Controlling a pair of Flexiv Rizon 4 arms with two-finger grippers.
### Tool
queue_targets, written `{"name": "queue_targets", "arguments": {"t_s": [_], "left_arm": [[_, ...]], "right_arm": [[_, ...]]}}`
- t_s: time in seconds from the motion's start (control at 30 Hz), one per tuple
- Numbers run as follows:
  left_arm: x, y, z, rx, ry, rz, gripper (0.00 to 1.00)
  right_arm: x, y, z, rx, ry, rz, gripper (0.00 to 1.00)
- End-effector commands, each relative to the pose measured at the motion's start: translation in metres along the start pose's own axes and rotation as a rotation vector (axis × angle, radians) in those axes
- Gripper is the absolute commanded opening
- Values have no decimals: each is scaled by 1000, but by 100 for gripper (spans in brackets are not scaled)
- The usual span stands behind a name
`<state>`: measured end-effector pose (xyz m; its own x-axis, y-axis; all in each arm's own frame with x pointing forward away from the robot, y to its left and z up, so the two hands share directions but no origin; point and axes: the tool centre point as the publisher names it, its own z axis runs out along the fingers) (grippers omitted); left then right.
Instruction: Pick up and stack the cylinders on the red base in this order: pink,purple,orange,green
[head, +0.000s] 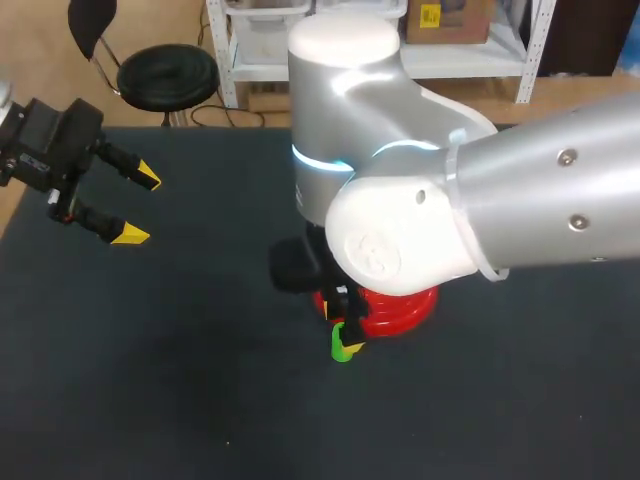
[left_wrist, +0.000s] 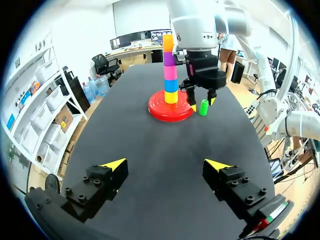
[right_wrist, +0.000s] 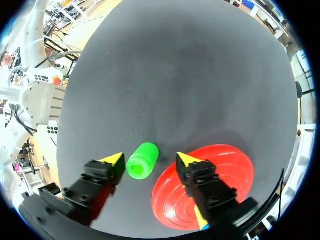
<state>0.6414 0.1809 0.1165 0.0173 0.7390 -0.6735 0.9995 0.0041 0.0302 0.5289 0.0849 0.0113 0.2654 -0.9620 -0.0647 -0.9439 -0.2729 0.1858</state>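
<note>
1. On the tabletop (right_wrist: 190, 75), just beside the rim of the red base (right_wrist: 235, 175), stands the green cylinder (right_wrist: 142, 161). It looks upright, with its long axis vertical and its hollow end facing up toward the right wrist.
2. It sits between the right fingers (right_wrist: 114, 160), one yellow tip on each side. Its axis runs roughly parallel to them, so a squeeze would meet its curved wall, not its ends.
3. The right fingers stand fairly wide and hold nothing. A sliver of tabletop shows between each tip and the cylinder, and neither tip appears to touch it. The cylinder is a little off centre, nearer the finger on the side away from the base.
4. The other tip hangs over the base's rim. In the left wrist view both tips are level with the cylinder's upper part. I judge the grasp needs little more than a short descent and a closing, with care that the base-side finger does not catch the rim.
5. On the base rises the stack (left_wrist: 170, 72): yellow, blue, pink and purple, with the orange cylinder (left_wrist: 168, 42) on top. Green looks like the only piece left to place, so the lift must clear the orange top.
6. The left fingers (left_wrist: 115, 165) are spread wide and hold nothing. They hang well apart from the base and cylinder, so the right arm is much the nearer.
</note>
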Motion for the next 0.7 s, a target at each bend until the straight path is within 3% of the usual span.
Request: {"name": "queue_targets", "arguments": {"t_s": [0.03,0.43,0.7], "left_arm": [[0,-1,0,-1,-1,1,100],[0,-1,0,-1,-1,1,100],[0,-1,0,-1,-1,1,100]], "right_arm": [[-1,1,0,1,2,-2,0],[-2,0,0,-1,2,4,0],[-5,-1,-20,36,20,0,0]]}}
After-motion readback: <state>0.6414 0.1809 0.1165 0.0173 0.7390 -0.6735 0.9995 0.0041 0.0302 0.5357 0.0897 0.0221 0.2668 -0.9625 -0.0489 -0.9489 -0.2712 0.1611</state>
